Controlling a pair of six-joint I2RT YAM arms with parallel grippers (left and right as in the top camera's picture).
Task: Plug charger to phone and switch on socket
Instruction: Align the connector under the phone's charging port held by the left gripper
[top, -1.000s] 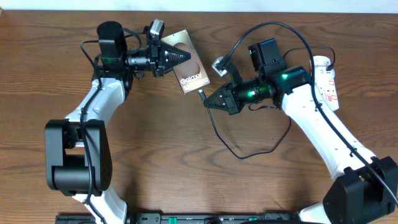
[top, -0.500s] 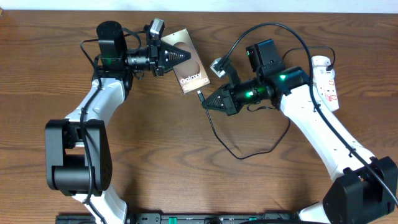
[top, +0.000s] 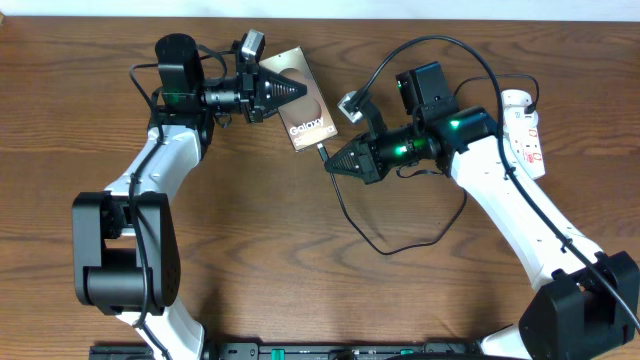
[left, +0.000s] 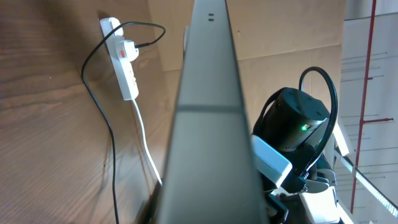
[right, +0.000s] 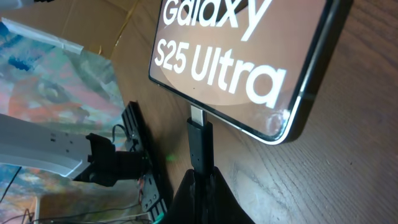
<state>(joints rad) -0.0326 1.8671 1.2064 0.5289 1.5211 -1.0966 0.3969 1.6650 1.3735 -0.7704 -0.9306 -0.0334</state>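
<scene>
Plug-in step. Left gripper (top: 292, 90) clamped on phone (top: 312, 118), upper mid-table. Right gripper (top: 332, 165) pinching charger (right: 200, 142) plug, tip at phone port, seating unclear. Next: push straight in, then flip socket (top: 526, 132) switch.

Dark wood-grain table (top: 270, 270). White socket (top: 527, 133) flat on it. Left of socket, charger (top: 385, 252) cable looped on the wood; phone (top: 305, 110) farther left.
</scene>
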